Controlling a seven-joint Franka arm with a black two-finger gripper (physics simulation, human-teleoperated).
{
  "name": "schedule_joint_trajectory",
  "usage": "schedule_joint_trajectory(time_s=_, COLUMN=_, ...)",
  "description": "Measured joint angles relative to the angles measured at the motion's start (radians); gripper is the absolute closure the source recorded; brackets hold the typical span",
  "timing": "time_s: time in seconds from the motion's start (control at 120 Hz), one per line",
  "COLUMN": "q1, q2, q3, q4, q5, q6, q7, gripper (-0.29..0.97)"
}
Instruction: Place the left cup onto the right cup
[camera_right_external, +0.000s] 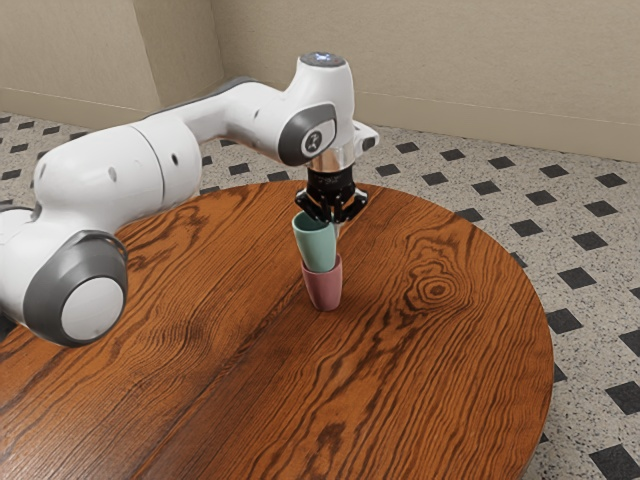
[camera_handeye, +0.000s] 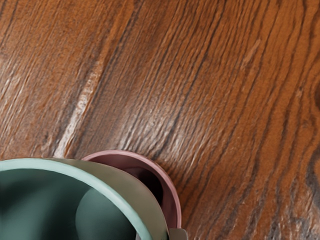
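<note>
Cups counted: two, a green cup (camera_right_external: 315, 243) and a pink cup (camera_right_external: 323, 287). One arm (camera_right_external: 150, 180), one gripper (camera_right_external: 330, 214), one round wooden table (camera_right_external: 430, 380).

Containers: the pink cup stands upright on the table, near its middle. The green cup sits with its lower part inside the pink cup (nested, not beside it) and leans a little toward the exterior view's left, its mouth up. Neither cup shows any other contents.

Gripper: it hangs straight down over the green cup, right at the rim on the side toward the exterior view's right. It pinches that rim.

Wrist view: the green cup (camera_handeye: 65, 205) lies just under the hand, its hollow inside visible. The pink cup (camera_handeye: 167, 187) shows as a curved rim peeking out from behind it. Table (camera_handeye: 210, 75) grain runs around both.

Hidden or cut off: the green cup's base is concealed inside the pink cup. The near edge of the table is cut off in the exterior view. Beyond the table are a tiled floor (camera_right_external: 580, 220) with dark squares and a plain beige wall (camera_right_external: 500, 50).
</note>
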Motion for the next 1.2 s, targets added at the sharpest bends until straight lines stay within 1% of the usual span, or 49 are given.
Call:
schedule_joint_trajectory(time_s=0.175, q1=0.000, q2=0.004, q3=0.000, q4=-0.005, q5=0.000, q6=0.010, q7=0.001, gripper=0.77)
schedule_joint_trajectory(time_s=0.325, q1=0.000, q2=0.002, q3=0.000, q4=-0.009, q5=-0.009, q6=0.021, q7=-0.001, gripper=0.44)
schedule_joint_trajectory(time_s=0.383, q1=0.000, q2=0.000, q3=0.000, q4=-0.010, q5=-0.011, q6=0.023, q7=-0.001, gripper=0.33)
schedule_joint_trajectory(time_s=0.475, q1=0.000, q2=-0.004, q3=0.000, q4=-0.013, q5=-0.012, q6=0.025, q7=-0.002, gripper=0.22)
schedule_joint_trajectory(time_s=0.575, q1=0.000, q2=-0.015, q3=0.000, q4=-0.020, q5=-0.012, q6=0.026, q7=-0.003, gripper=0.14)
schedule_joint_trajectory(time_s=0.683, q1=0.000, q2=-0.032, q3=0.000, q4=-0.026, q5=-0.010, q6=0.026, q7=-0.003, gripper=0.08)
schedule_joint_trajectory(time_s=0.817, q1=-0.001, q2=-0.068, q3=0.000, q4=-0.055, q5=-0.006, q6=0.025, q7=-0.004, gripper=0.04)
schedule_joint_trajectory(time_s=1.2, q1=-0.010, q2=-0.197, q3=0.001, q4=-0.147, q5=-0.015, q6=0.019, q7=0.001, gripper=0.01)
